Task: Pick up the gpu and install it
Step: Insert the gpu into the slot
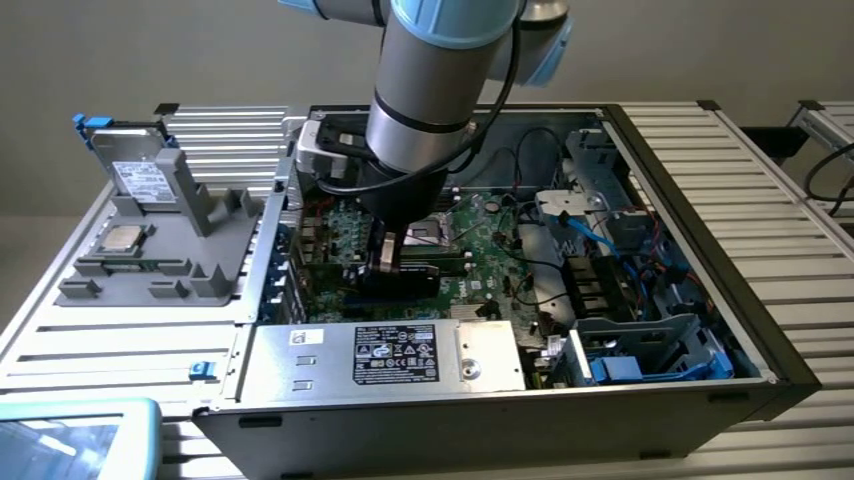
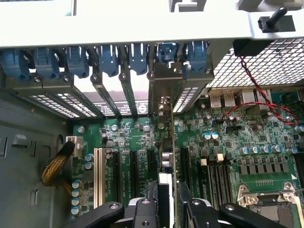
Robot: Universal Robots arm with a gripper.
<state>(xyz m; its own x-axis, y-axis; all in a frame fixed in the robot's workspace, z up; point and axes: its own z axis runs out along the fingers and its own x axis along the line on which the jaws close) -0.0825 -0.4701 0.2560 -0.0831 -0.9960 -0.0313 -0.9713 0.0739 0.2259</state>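
The gpu (image 2: 167,156) stands on edge inside the open computer case (image 1: 694,200), just over the motherboard (image 2: 223,137). In the wrist view I see it edge-on, in line with a black expansion slot. Its silver end bracket (image 2: 164,88) reaches up to the case's rear slot openings. My gripper (image 2: 167,209) is shut on the card, with one black finger (image 2: 142,211) on each side of it. In the exterior view my gripper (image 1: 390,262) reaches down into the case, and the card's black cooler block (image 1: 400,290) shows below the fingers.
Black slots (image 2: 134,173) and a white slot (image 2: 99,175) lie beside the card. The CPU socket (image 1: 430,235), cables (image 1: 587,230) and power supply (image 1: 387,355) crowd the case. At the exterior view's left, a grey holder (image 1: 200,215) carries a silver drive (image 1: 140,175) and a memory stick (image 1: 127,265).
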